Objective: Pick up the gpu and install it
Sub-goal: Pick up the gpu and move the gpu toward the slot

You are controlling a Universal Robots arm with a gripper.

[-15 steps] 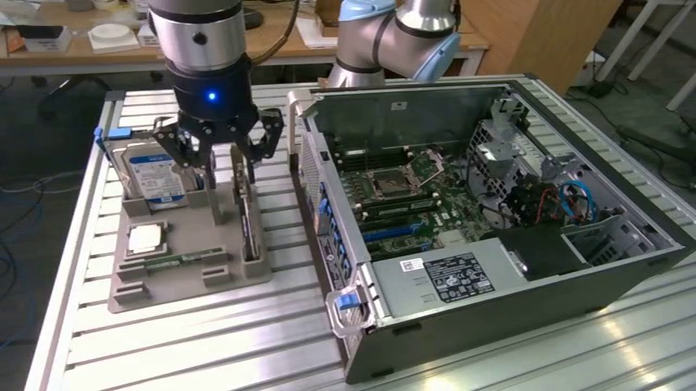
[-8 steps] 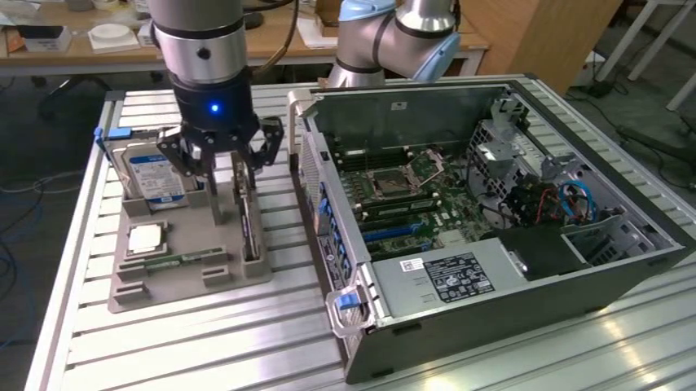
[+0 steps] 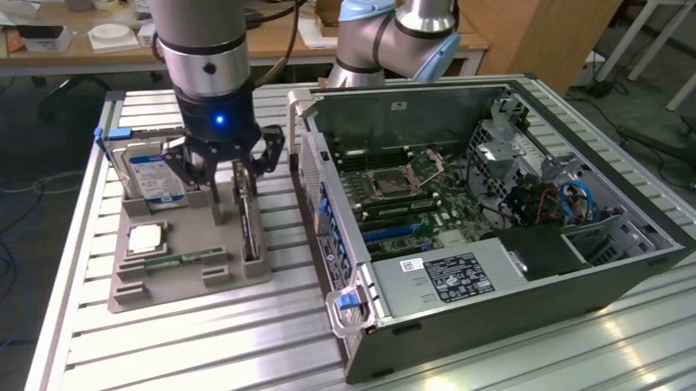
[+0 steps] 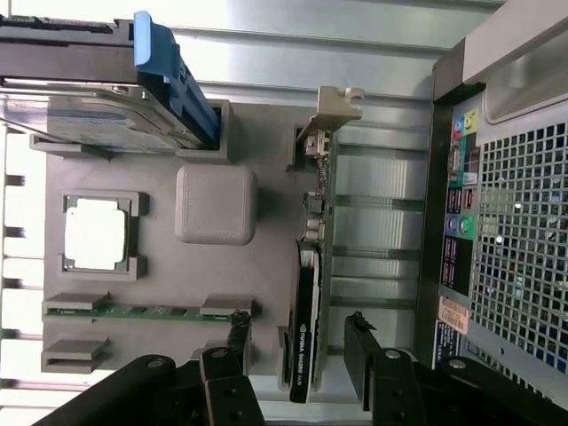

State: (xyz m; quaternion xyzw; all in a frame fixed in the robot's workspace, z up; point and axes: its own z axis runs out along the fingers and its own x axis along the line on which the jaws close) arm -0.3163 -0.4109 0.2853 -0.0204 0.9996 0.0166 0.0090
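At the exterior view's left, a grey tray (image 3: 185, 281) holds a drive (image 3: 152, 175) at its far end, with a CPU (image 3: 145, 238) and a memory stick (image 3: 179, 261) nearer. Along the tray's right side the gpu (image 3: 251, 232) stands on edge in a slot, with its bracket (image 4: 330, 111) at the far end and its black cooler (image 4: 306, 337) nearer. The gripper (image 3: 234, 167) hangs over it, spread wide and holding nothing. One finger (image 4: 238, 333) is on each side of the card, apart from it. Further right lies the open case (image 3: 490, 269). The gpu looks light, stiff and fragile, and its bare board would take squeezing badly. The cooler block and flat faces look the safest hold.
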